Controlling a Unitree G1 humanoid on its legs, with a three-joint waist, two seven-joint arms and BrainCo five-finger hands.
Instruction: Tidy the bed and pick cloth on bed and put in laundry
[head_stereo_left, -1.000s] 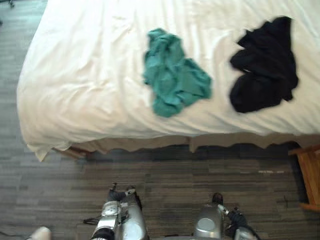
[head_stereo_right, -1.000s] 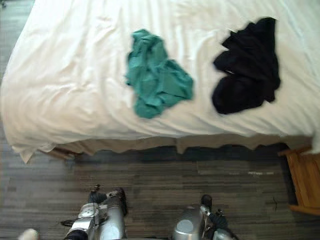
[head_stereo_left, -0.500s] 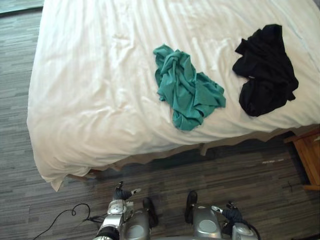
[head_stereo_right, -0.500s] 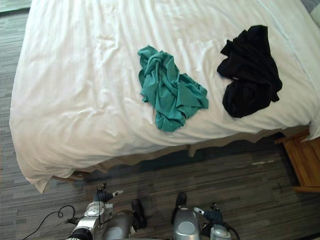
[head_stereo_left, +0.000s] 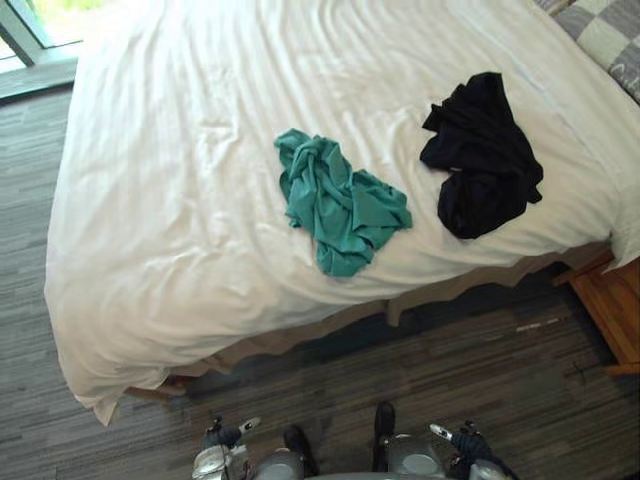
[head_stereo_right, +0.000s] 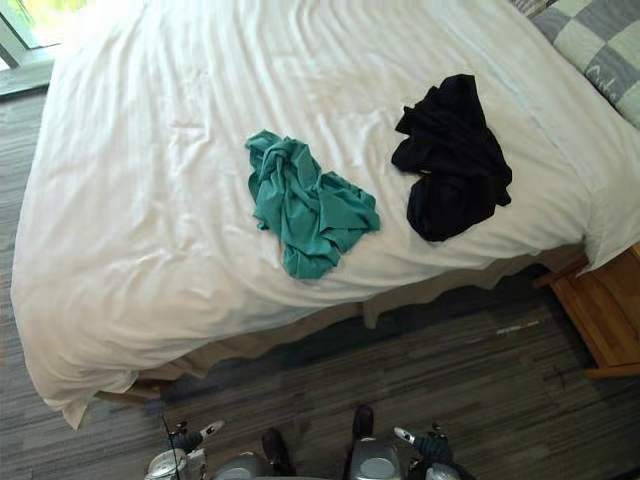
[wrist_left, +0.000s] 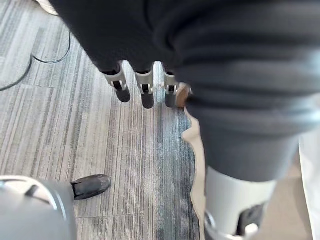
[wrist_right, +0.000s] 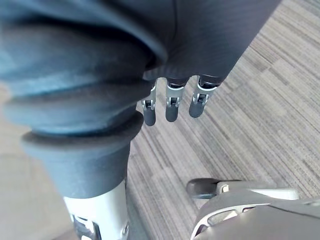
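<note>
A crumpled teal cloth lies near the middle of the white bed, close to its near edge. To its right lies a bunched black cloth, also on the sheet. My left hand hangs low over the carpet, short of the bed, fingers straight and holding nothing. It also shows at the lower edge of the left eye view as the left hand. My right hand hangs the same way, open and empty, seen as the right hand at the lower right. Both hands are far from the cloths.
A wooden bedside stand sits by the bed's near right corner. A checked pillow lies at the far right of the bed. Grey striped carpet runs between me and the bed. A window frame stands far left.
The camera has moved, so more of the bed's far side and the pillow show. Both cloths lie as before. My arms show lower at the view's bottom edge.
</note>
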